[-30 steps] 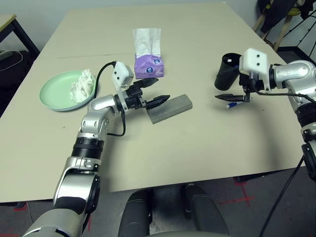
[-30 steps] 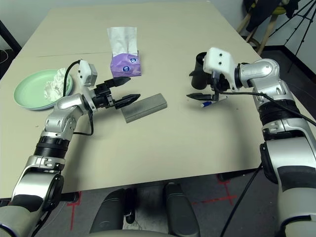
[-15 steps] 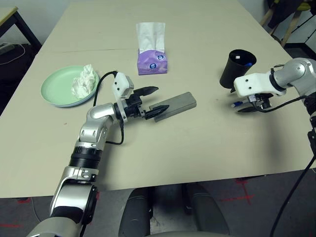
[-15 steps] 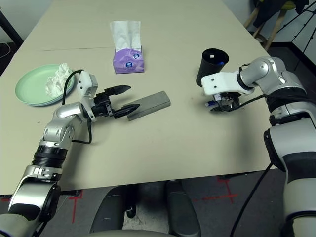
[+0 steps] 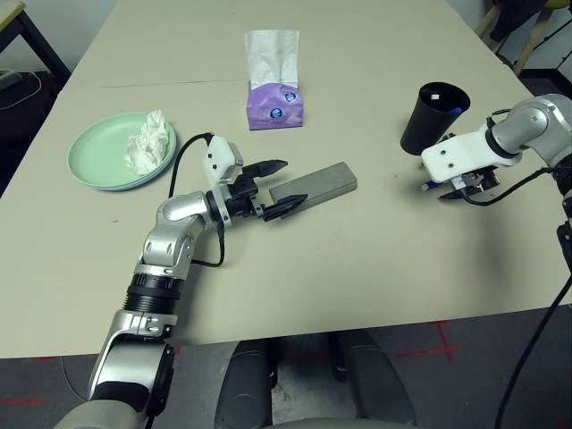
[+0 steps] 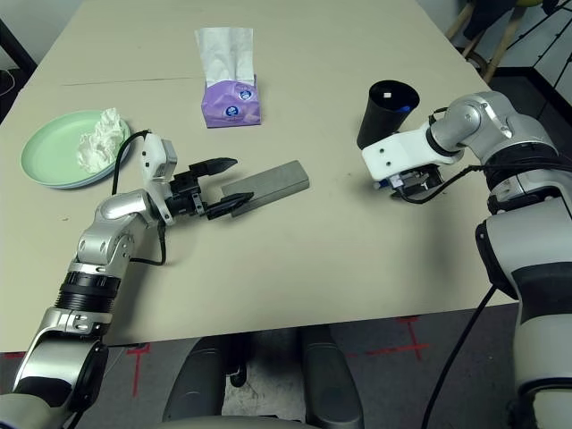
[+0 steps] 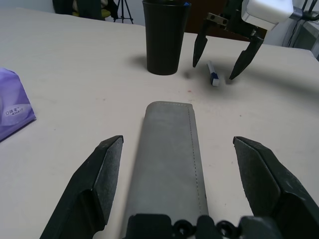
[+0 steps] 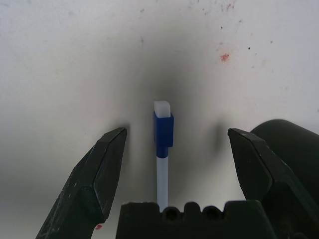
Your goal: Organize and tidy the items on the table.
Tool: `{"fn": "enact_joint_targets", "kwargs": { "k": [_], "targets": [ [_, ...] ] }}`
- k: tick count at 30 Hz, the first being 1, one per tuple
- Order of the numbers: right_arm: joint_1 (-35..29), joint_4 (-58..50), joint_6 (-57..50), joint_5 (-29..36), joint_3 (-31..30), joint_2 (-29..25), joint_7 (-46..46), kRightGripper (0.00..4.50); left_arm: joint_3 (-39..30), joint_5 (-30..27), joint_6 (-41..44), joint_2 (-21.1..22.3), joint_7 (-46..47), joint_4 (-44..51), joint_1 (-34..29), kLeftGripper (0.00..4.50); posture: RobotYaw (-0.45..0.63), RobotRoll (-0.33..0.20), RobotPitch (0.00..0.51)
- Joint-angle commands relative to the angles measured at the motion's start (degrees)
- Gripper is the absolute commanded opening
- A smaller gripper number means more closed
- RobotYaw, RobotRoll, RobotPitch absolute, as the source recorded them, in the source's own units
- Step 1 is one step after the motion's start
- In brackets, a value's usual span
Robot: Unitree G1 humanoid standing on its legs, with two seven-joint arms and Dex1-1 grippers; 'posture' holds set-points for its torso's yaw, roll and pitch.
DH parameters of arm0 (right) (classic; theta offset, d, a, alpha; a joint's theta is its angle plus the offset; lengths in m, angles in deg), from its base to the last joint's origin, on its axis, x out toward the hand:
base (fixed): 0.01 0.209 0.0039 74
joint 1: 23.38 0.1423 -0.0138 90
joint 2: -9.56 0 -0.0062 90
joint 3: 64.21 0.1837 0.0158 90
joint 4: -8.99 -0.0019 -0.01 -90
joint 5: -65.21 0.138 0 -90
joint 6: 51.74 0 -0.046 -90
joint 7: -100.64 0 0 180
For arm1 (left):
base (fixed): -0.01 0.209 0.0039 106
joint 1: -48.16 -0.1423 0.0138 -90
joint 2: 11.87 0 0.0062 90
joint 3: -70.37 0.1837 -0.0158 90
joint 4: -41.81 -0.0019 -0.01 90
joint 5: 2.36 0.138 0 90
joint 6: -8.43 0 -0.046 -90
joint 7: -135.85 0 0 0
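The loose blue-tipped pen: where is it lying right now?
The pen lies flat on the table on the robot's right, just beside the black cup, directly under the open right hand, between its fingers.

I see my left gripper [image 5: 279,187] spread wide at the near end of the grey glasses case [image 5: 315,186]. My right gripper [image 5: 462,189] points down beside the black cup [image 5: 433,116] (pens inside). The tissue [image 5: 148,144] sits on the green plate [image 5: 96,162].

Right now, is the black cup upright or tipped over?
Upright: the black cup stands on its base on the table, its open mouth facing up, a pen inside.
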Motion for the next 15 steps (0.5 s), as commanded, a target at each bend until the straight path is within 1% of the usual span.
{"fn": "enact_joint_targets", "kwargs": {
  "k": [1,5,15],
  "targets": [
    [0.85,0.92,1.10,-0.74,-0.67,-0.18,-1.06,4.46,0.94,-0.37,0.28,-0.22,0.27,1.53,-1.09,4.50,0.11,0.000,0.249],
    [1.06,1.26,1.70,-1.25,-0.96,-0.20,-2.53,4.46,0.90,-0.48,0.51,-0.31,0.48,1.95,-1.25,4.50,0.11,0.000,0.253],
    [1.04,1.66,3.26,-3.47,-1.90,0.70,-0.95,4.46,0.72,-0.65,0.91,-0.48,1.28,3.07,-2.07,4.50,0.12,0.000,0.256]
  ]
}}
